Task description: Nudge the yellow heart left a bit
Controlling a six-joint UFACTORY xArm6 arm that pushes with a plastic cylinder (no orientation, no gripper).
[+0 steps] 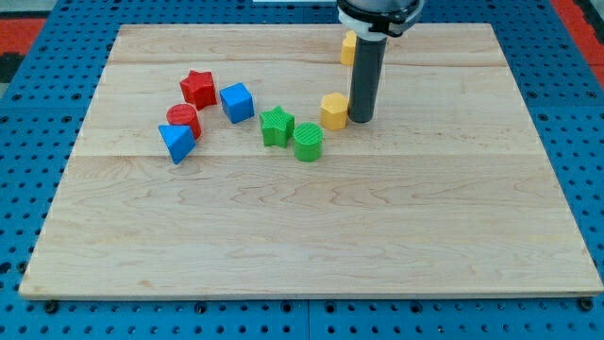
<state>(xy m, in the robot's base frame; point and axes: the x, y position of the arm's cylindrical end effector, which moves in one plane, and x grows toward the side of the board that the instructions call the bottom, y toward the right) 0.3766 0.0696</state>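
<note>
A yellow block lies right of the board's middle, in the upper half; it is a hexagonal prism. My tip stands on the board just to its right, touching or almost touching it. A second yellow block lies near the view's top, partly hidden behind the dark rod, so its shape cannot be told.
A green star and a green cylinder lie just left of the near yellow block. Further left are a blue cube, a red star, a red cylinder and a blue triangle. The wooden board ends at a blue pegboard.
</note>
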